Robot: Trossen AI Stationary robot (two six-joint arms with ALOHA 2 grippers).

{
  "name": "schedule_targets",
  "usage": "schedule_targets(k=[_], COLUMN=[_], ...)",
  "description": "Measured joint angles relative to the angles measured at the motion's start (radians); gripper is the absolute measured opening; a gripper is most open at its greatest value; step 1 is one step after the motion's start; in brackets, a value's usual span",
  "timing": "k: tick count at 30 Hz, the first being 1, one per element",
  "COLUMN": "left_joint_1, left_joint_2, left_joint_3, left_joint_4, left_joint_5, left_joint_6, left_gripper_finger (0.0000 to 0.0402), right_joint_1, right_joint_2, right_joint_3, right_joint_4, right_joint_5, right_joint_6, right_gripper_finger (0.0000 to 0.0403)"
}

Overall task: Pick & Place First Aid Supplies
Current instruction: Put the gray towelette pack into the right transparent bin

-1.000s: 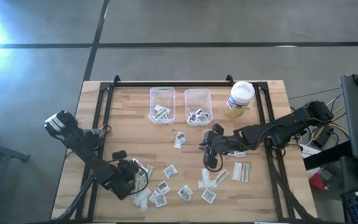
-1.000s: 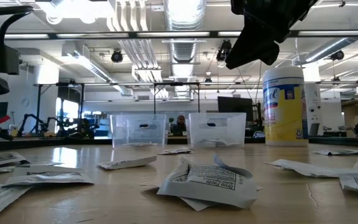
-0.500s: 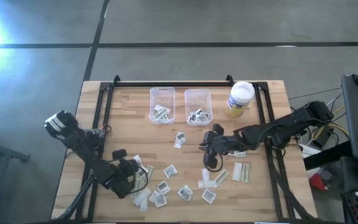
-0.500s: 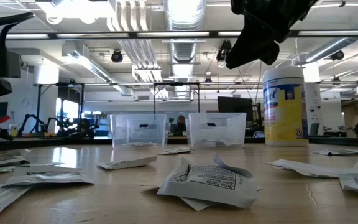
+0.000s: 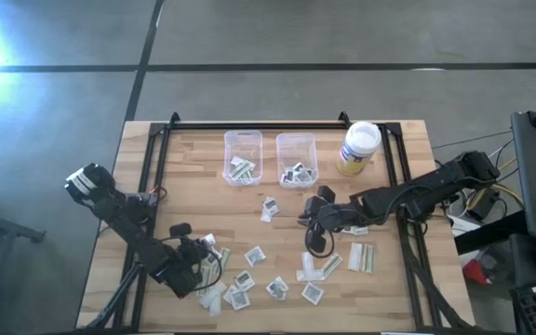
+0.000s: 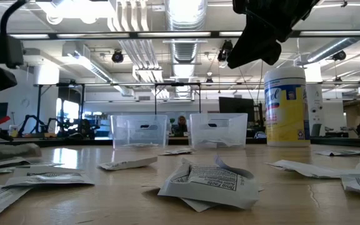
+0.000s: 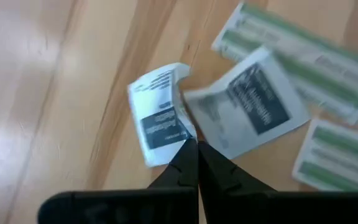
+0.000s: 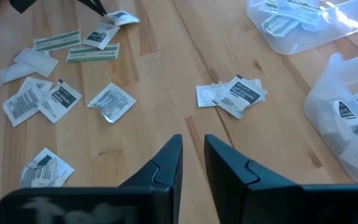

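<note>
The first aid supplies lie scattered over the wooden table's near half: white square packets with dark print and long pale strips. More packets lie in the two clear bins. My left gripper is near the table's front left, shut on one square printed packet. My right gripper hovers over the middle of the table. In the right wrist view its fingers stand slightly open with nothing between them. My left gripper pinches the square packet by a corner of its edge, between the free ends of its two fingers. The fingers come slanting down from above. The packet curls up at the pinched corner. I cannot tell whether the rest is clear of the table.
A white-lidded yellow jar stands at the far right, beside the bins. A black frame runs along the table's far and side edges. Bare wood lies between the bins and the left arm. A crumpled packet lies close to the low camera.
In the low view, the dark part of my left arm has risen a little. A pale packet now shows at the far left, just at the table's surface, where none showed before. My right arm has kept still.
</note>
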Motion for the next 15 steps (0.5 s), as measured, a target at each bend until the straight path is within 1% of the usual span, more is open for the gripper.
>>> schedule_targets(k=[5,11,15], left_joint_1=[-0.001,-0.001,0.0], left_joint_2=[-0.054,-0.125,-0.16], left_joint_3=[0.002,0.002,0.002], left_joint_4=[-0.001,0.011,0.07], left_joint_5=[-0.039,-0.131,-0.198], left_joint_6=[0.005,0.032,0.081], left_gripper_finger=[0.0,0.0,0.0], right_joint_1=[0.022,0.053,0.057], right_joint_2=[0.0,0.0,0.0], right_joint_3=[0.0,0.0,0.0], right_joint_4=[0.017,0.024,0.035], right_joint_5=[-0.002,-0.002,-0.002], right_joint_6=[-0.003,-0.009,-0.012], right_gripper_finger=[0.0059,0.0063,0.007])
